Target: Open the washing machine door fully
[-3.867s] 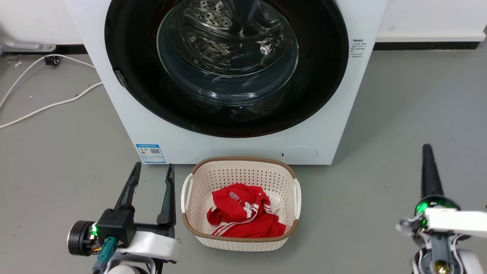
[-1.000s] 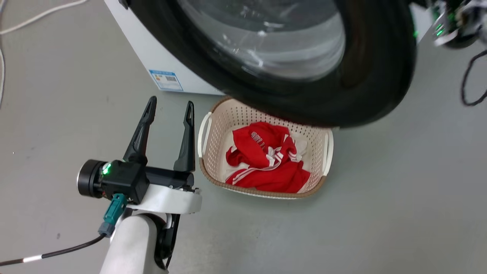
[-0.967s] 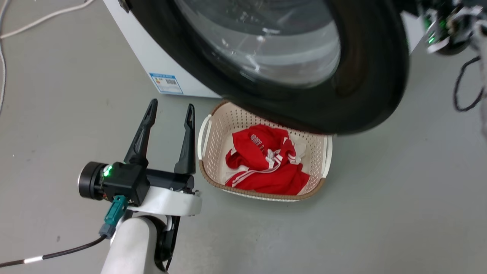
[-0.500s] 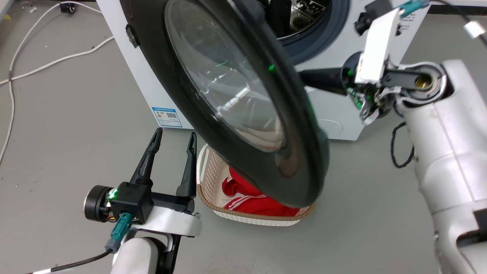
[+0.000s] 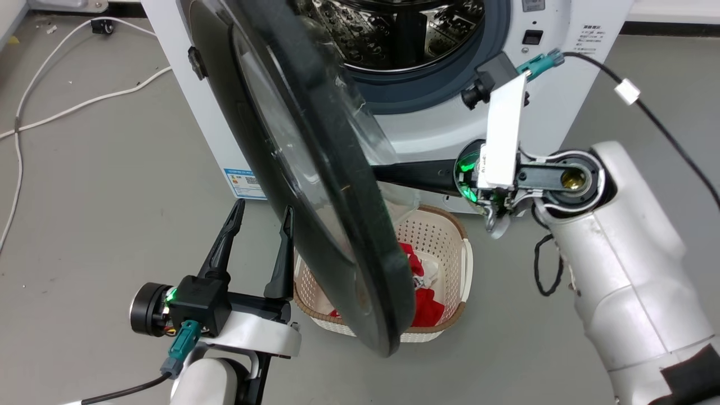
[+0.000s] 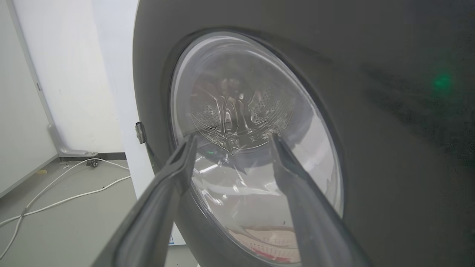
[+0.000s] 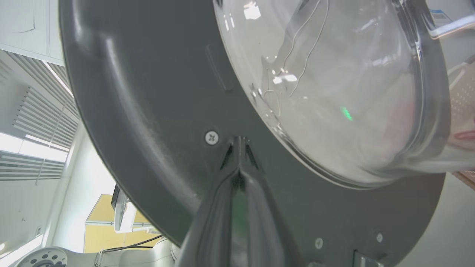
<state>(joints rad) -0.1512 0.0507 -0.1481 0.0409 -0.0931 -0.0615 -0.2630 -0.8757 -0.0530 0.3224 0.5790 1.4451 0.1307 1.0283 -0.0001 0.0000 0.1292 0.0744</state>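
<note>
The washing machine door (image 5: 315, 169) is swung well out to the left on its hinge, and I see it nearly edge-on above the basket. Behind it the white washing machine (image 5: 427, 129) shows its steel drum (image 5: 394, 34) and blue-grey gasket (image 5: 427, 93). My right gripper (image 7: 239, 140) is shut, and its tips rest against the door's dark inner face (image 7: 148, 92) beside the glass bowl (image 7: 334, 92). Its fingers (image 5: 416, 171) reach left behind the door. My left gripper (image 5: 261, 216) stands open in front of the door's outer glass (image 6: 241, 167), holding nothing.
A perforated cream basket (image 5: 458, 264) with red clothes (image 5: 424, 306) sits on the grey floor under the door's free edge. White cables (image 5: 56, 112) trail across the floor at the left. My right forearm (image 5: 619, 270) fills the lower right.
The door has gone from shut to swung wide to the left. My right arm has come in behind it, fingers shut against its inner face. The camera shifted; the left gripper stays open.
</note>
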